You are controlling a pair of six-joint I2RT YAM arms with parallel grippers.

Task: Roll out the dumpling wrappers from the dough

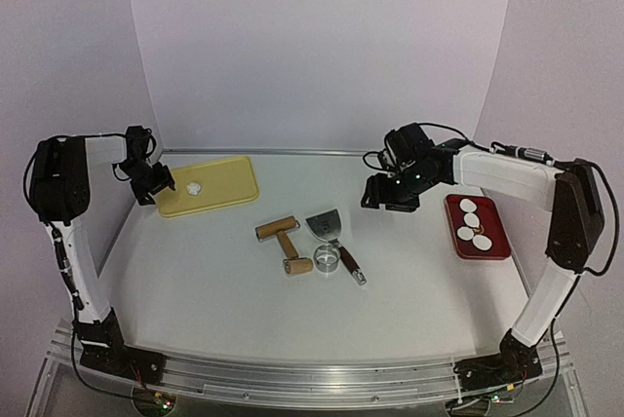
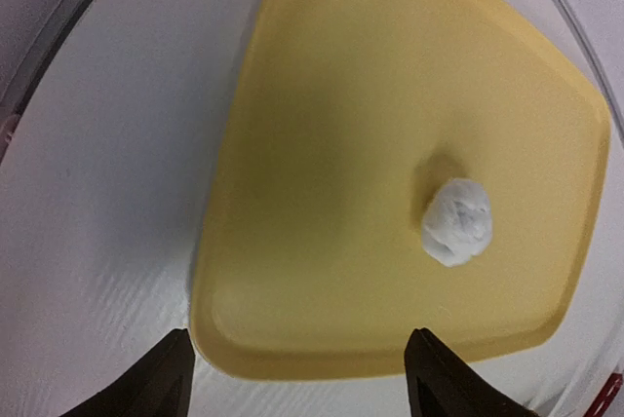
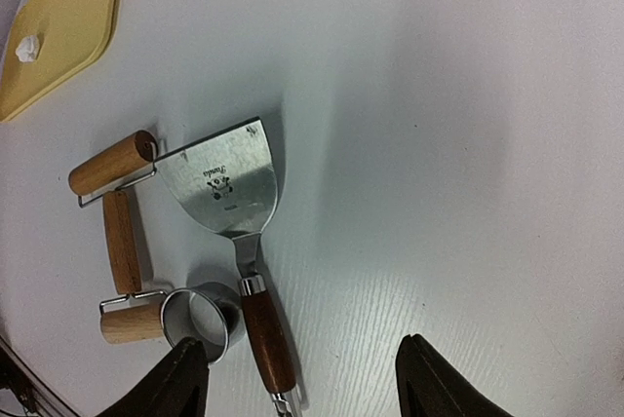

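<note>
A small white dough ball (image 2: 456,221) lies on the yellow board (image 2: 341,144) at the table's back left. My left gripper (image 2: 300,339) hovers open over the board's near edge, with the dough ahead and to the right of its jaws. Several dumpling wrappers (image 1: 471,207) rest on the red tray (image 1: 495,214) at the right. My right gripper (image 3: 300,344) hangs open above bare table right of the tools, nothing between its fingers. The wooden rolling pin (image 3: 122,240) and the metal ring cutter (image 3: 200,315) lie mid-table.
A steel scraper (image 3: 224,188) with a wooden handle lies beside the ring cutter, blade pointing away from the arms. White walls enclose the table at the back and sides. The yellow board (image 1: 229,183) sits close to the back left corner.
</note>
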